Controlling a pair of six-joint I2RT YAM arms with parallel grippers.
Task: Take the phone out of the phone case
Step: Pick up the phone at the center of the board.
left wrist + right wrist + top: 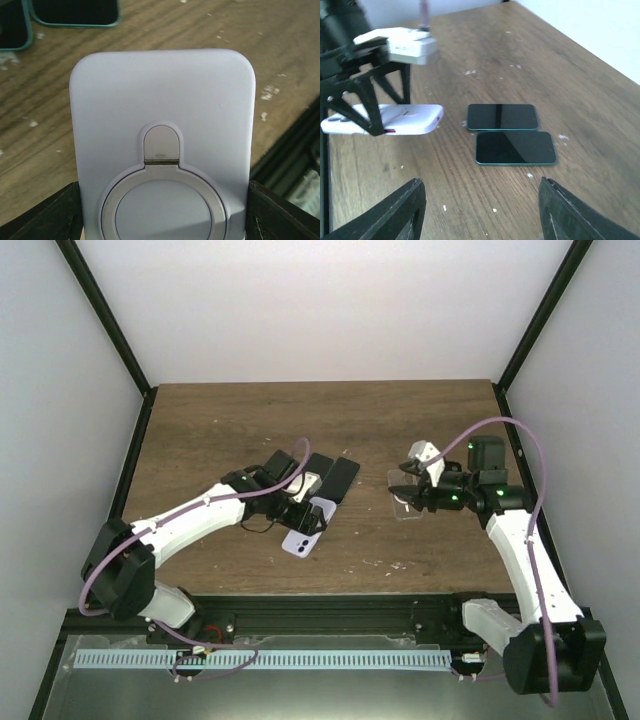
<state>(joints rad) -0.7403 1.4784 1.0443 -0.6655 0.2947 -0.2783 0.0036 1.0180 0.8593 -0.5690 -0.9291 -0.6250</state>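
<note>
A lavender phone case (160, 110) with a round ring stand on its back sits between my left gripper's (162, 200) black fingers (272, 212), which are shut on its two sides. In the top view the left gripper (300, 512) holds the case (303, 540) low over the table's middle, its free end toward the near edge. The right wrist view shows the case (395, 120) from the side, level above the wood. I cannot tell whether a phone is in it. My right gripper (402, 492) is open and empty, its fingertips (400, 210) wide apart over a translucent flat thing.
Two dark phones with teal edges (318, 470) (341, 480) lie side by side just beyond the left gripper; they also show in the right wrist view (502, 116) (515, 148). A translucent flat thing (403, 510) lies under the right gripper. Black frame posts stand at the table's sides.
</note>
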